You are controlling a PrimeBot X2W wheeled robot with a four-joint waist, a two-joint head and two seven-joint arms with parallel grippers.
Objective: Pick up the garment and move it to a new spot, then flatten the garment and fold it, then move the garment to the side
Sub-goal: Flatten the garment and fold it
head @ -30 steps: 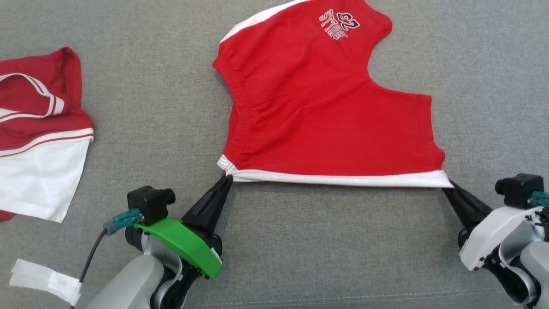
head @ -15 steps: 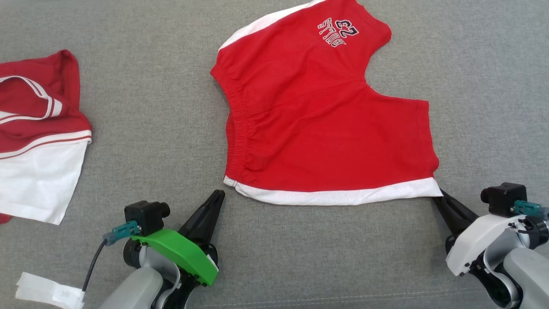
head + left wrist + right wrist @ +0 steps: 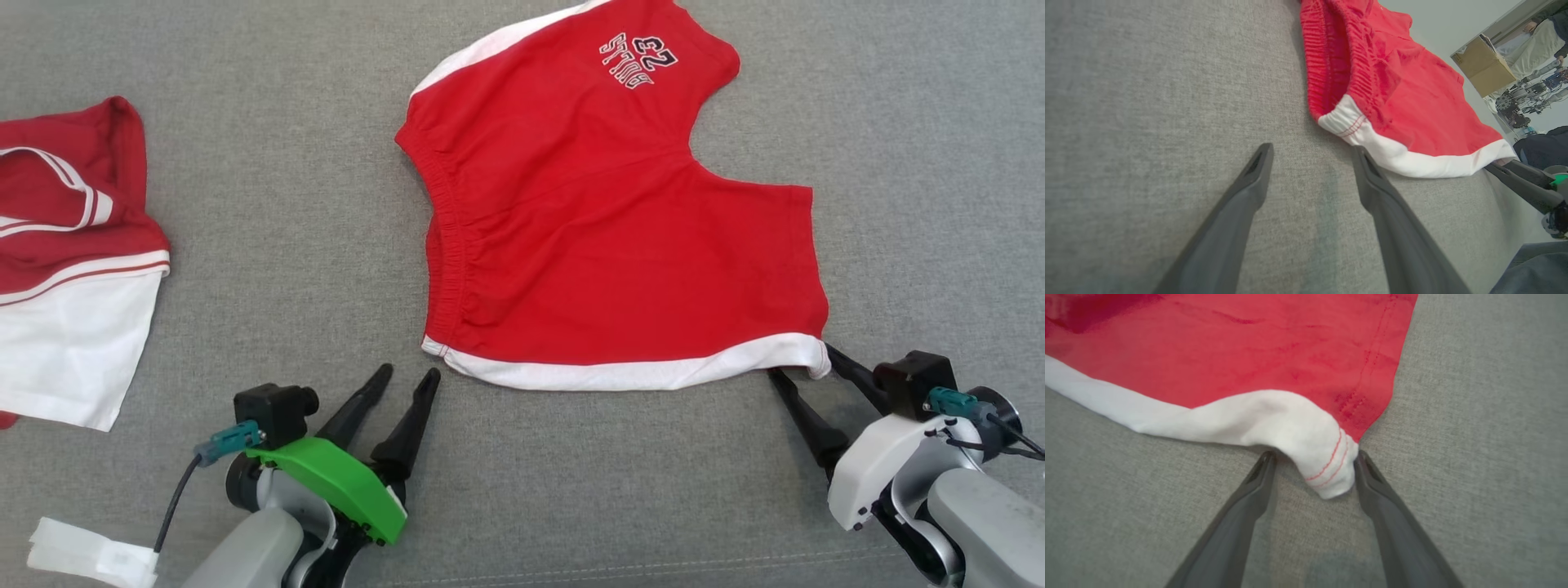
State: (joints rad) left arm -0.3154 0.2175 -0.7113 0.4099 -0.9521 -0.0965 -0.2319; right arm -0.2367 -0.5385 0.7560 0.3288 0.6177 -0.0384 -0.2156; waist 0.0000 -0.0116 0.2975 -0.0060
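The garment [image 3: 604, 220] is a pair of red shorts with white side bands and a printed logo, spread flat on the grey cloth surface [image 3: 326, 163]. My left gripper [image 3: 406, 376] stands open just short of the near-left white corner [image 3: 1347, 122], touching nothing. At the near-right corner my right gripper [image 3: 798, 361] is open too, and the white corner [image 3: 1327, 465] lies loose between its spread fingers [image 3: 1257, 477]. In the left wrist view the elastic waistband [image 3: 1331, 53] runs almost straight up to the top edge.
A second red and white garment [image 3: 73, 261] lies crumpled at the left edge. A white tag or strip [image 3: 90, 551] sits at the lower left beside my left arm's cable. A cardboard box [image 3: 1484, 65] and a person [image 3: 1535, 36] show far off in the left wrist view.
Both grippers opened and let go of the shorts' near corners. The near hem dropped flat onto the surface, and the left gripper drew back a little from its corner.
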